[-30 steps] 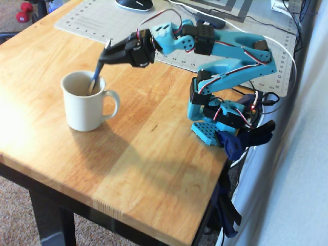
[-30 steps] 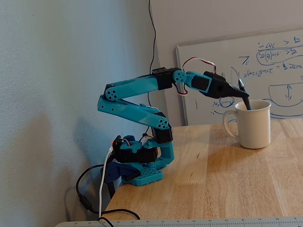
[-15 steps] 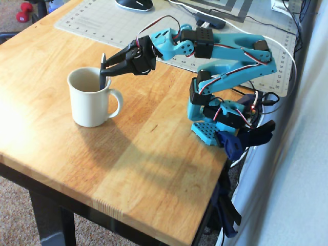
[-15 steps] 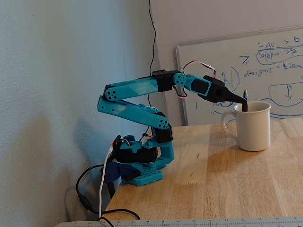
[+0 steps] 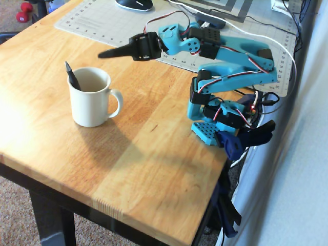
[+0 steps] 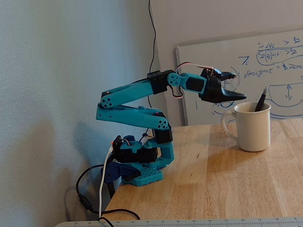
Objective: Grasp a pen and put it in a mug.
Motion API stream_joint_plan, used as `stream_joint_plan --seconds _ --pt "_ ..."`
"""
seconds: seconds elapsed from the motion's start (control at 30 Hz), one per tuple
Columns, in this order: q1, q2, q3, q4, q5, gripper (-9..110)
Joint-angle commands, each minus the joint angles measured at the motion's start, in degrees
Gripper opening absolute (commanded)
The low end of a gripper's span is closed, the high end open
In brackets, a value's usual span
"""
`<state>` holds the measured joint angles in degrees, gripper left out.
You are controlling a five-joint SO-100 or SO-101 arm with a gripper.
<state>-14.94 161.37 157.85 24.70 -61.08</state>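
Note:
The cream-white mug (image 5: 91, 106) stands upright on the wooden table, handle towards the arm. Inside it stands the dark pen (image 5: 71, 77), leaning on the rim's left side in the overhead view, with its upper end sticking out. The fixed view shows the pen (image 6: 261, 100) slanting out of the mug (image 6: 254, 128). My gripper (image 5: 110, 51) hovers above and to the right of the mug and touches neither mug nor pen. In the fixed view the gripper (image 6: 238, 86) is open and holds nothing, its jaws apart just left of the mug's rim.
The arm's base (image 5: 215, 123) is clamped at the table's right edge among cables. A grey cutting mat (image 5: 97, 23) with a computer mouse (image 5: 134, 4) lies at the back. A whiteboard (image 6: 274, 56) leans against the wall behind the mug. The table's front edge (image 5: 102, 205) is near.
The gripper opened and let go of the pen, then drew back and up from the mug. The pen tipped over to rest against the far rim.

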Motion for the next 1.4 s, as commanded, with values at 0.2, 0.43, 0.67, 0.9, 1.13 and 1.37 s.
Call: stream_joint_plan --seconds 0.2,0.43,0.67,0.9,1.13,1.37 --pt "3.87 6.86 1.41 -0.44 27.16 38" --pt "6.59 7.82 1.49 -0.44 36.83 38" --pt "9.05 9.58 4.57 -0.44 45.35 33" --pt "10.63 16.88 12.30 1.14 52.47 15" --pt "10.63 27.07 14.68 12.83 54.84 2" --pt "10.81 30.67 14.50 31.64 54.84 0"
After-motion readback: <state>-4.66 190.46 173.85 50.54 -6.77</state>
